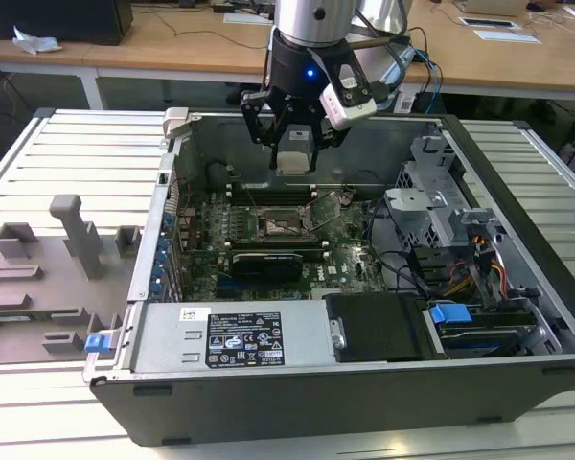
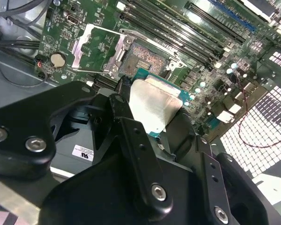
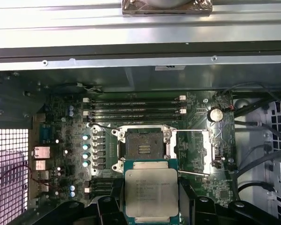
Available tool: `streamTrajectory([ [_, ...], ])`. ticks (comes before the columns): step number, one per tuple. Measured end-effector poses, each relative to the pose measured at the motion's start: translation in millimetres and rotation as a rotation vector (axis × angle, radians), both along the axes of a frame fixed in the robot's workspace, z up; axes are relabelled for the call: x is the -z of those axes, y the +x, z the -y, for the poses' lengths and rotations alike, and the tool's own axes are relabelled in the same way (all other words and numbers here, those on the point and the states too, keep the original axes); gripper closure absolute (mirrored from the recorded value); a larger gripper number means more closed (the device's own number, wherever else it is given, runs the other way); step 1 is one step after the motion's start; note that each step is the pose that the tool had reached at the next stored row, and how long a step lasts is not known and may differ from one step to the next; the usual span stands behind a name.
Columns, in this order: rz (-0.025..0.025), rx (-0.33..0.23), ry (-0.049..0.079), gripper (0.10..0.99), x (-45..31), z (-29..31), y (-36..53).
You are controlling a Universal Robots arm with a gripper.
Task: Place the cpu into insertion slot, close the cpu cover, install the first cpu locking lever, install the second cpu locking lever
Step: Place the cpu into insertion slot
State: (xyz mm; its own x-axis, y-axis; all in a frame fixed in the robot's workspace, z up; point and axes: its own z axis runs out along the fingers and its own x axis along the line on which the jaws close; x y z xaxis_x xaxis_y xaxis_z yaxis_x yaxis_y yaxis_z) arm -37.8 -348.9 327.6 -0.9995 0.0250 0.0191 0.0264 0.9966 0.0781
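Observation:
My gripper (image 1: 294,161) hangs inside the open computer case, shut on the cpu (image 3: 151,192), a flat square chip with a pale metal top on a green edge. Black fingers (image 2: 123,101) press on two opposite sides of the cpu (image 2: 155,105). The insertion slot (image 3: 143,148) lies open on the green board just beyond the chip, dark centre bare; in the exterior view the insertion slot (image 1: 279,227) sits below the gripper. The cpu cover (image 3: 210,147) is flipped open beside the socket, also seen as the cpu cover (image 2: 94,46). Two thin locking levers (image 3: 193,131) stand free of the socket.
Long memory slots (image 3: 136,107) run behind the socket. The case wall (image 1: 163,240), a power supply (image 1: 235,335), a drive cage (image 1: 441,206) and cables (image 1: 479,259) surround the board. Grey fixtures (image 1: 72,240) stand on the table at the exterior view's left.

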Motion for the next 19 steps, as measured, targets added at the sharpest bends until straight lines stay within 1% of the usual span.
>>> streamTrajectory([
  [2,0.0001,0.000,-0.001,0.541,2.3,-1.7,0.0],
  [4,0.0001,0.000,-0.001,0.541,6.4,-2.6,0.1],
  [7,0.0000,0.000,-0.001,0.541,11.8,-3.0,0.0],
  [15,0.0000,0.000,-0.002,0.541,22.1,-3.3,0.0],
  [16,0.0001,0.000,-0.002,0.541,25.1,-3.5,0.0],
  [19,0.0000,0.000,-0.002,0.541,29.1,-4.1,0.0],
])
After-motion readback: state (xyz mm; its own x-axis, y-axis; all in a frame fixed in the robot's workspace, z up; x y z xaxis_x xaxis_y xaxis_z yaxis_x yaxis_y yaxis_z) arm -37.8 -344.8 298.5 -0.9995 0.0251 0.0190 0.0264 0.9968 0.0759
